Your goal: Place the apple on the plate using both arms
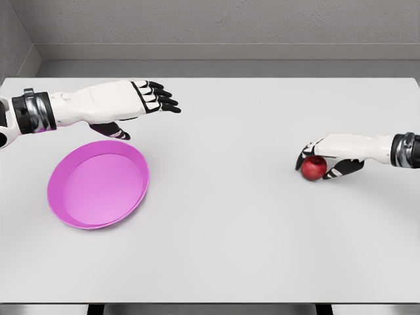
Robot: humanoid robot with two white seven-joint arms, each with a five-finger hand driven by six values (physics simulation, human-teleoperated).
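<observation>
A shallow round magenta plastic plate (98,184) lies nearest, at about eight o'clock on the pale grey tabletop (223,249). Just above it, at ten o'clock, the left robot hand (141,100) hovers with fingers extended, released and holding nothing. Well apart, at three o'clock, the right robot hand (328,157) is grasping a small red apple (314,168) that rests on the tabletop.

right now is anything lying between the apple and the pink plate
Nothing: in the head view, bare white table runs from the apple to the plate.
</observation>
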